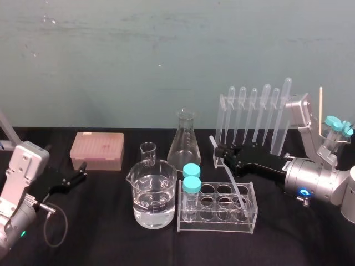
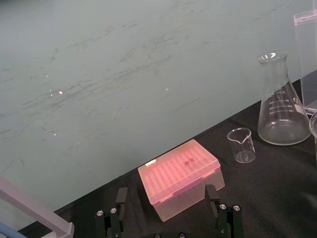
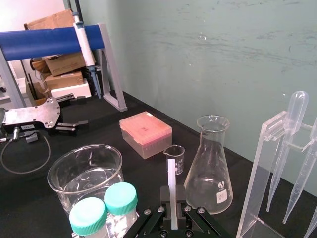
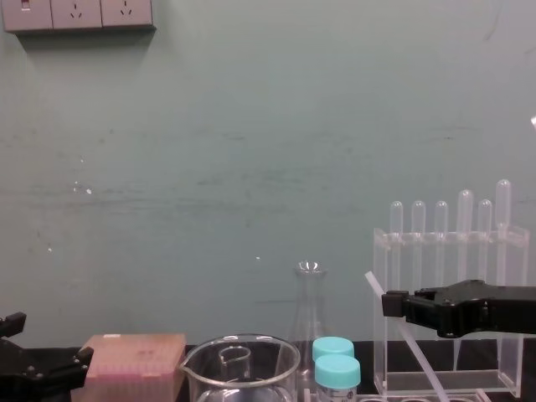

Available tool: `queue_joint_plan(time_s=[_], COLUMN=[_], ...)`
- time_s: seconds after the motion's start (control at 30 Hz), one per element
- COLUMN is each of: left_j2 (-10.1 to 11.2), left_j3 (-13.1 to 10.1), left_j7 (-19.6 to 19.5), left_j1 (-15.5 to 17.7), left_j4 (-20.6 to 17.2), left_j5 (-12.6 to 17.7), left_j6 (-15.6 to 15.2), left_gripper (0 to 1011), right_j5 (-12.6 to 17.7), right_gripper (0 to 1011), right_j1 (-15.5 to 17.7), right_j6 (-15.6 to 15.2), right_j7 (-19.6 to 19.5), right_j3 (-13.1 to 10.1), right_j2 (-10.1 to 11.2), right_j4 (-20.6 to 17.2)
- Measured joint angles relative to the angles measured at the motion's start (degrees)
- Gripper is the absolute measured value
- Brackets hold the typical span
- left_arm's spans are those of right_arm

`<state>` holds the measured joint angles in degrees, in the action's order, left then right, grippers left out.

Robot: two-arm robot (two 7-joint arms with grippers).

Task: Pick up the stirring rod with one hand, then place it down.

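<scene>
The right end effector (image 1: 221, 155), middle right of the frame, pinches the tilted stirring rod (image 1: 236, 189). Next, I think, it should lay the rod gently on the table (image 1: 100, 238) and let go. The left end effector (image 1: 83, 170) rests spread, lower left.

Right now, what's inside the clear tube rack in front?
Clear rack: two teal-capped vials in left holes; the stirring rod, held by the right gripper, slants into a right hole. Tip's contact with the base is hidden.

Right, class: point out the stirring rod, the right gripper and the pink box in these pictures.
stirring rod (image 1: 233, 183), head view, on its shaft below the grip.
right gripper (image 1: 221, 153), head view, midway between its fingertips, shut on the rod.
pink box (image 1: 97, 145), head view, on its lid.
</scene>
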<state>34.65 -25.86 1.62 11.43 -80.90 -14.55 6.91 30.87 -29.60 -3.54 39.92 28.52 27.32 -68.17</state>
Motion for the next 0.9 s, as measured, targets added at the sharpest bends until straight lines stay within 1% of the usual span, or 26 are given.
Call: queue_joint_plan(time_s=[0.27, 0.43, 0.53, 0.63, 0.67, 0.7, 0.8, 0.9], left_j2=[0.0, 0.0, 0.0, 0.0, 0.0, 0.0, 0.0, 0.0], left_j3=[0.0, 0.0, 0.0, 0.0, 0.0, -0.01, 0.0, 0.0], left_j7=[0.0, 0.0, 0.0, 0.0, 0.0, 0.0, 0.0, 0.0], left_j1=[0.0, 0.0, 0.0, 0.0, 0.0, 0.0, 0.0, 0.0], left_j4=[0.0, 0.0, 0.0, 0.0, 0.0, 0.0, 0.0, 0.0], left_j5=[0.0, 0.0, 0.0, 0.0, 0.0, 0.0, 0.0, 0.0], left_j6=[0.0, 0.0, 0.0, 0.0, 0.0, 0.0, 0.0, 0.0], left_gripper=[1000, 1000, 1000, 1000, 1000, 1000, 1000, 1000], right_j5=[0.0, 0.01, 0.81, 2.17, 2.88, 2.88, 4.66, 5.51], right_gripper=[61, 61, 61, 61, 61, 61, 61, 61], right_j1=[0.0, 0.29, 0.39, 0.65, 0.85, 0.85, 1.35, 1.73], right_j6=[-0.01, 0.99, 1.45, 2.15, 2.82, 2.82, 4.88, 6.39], right_j7=[0.01, -0.47, -0.2, 0.48, 0.73, 0.73, 1.62, 1.96], right_j3=[0.0, -0.15, -0.66, -1.27, -1.66, -1.66, -2.79, -3.41], right_j2=[0.0, 0.03, -0.07, -0.17, -0.25, -0.25, -0.41, -0.46], right_j4=[0.0, -0.1, -0.12, -0.2, -0.46, -0.46, -1.19, -1.94])
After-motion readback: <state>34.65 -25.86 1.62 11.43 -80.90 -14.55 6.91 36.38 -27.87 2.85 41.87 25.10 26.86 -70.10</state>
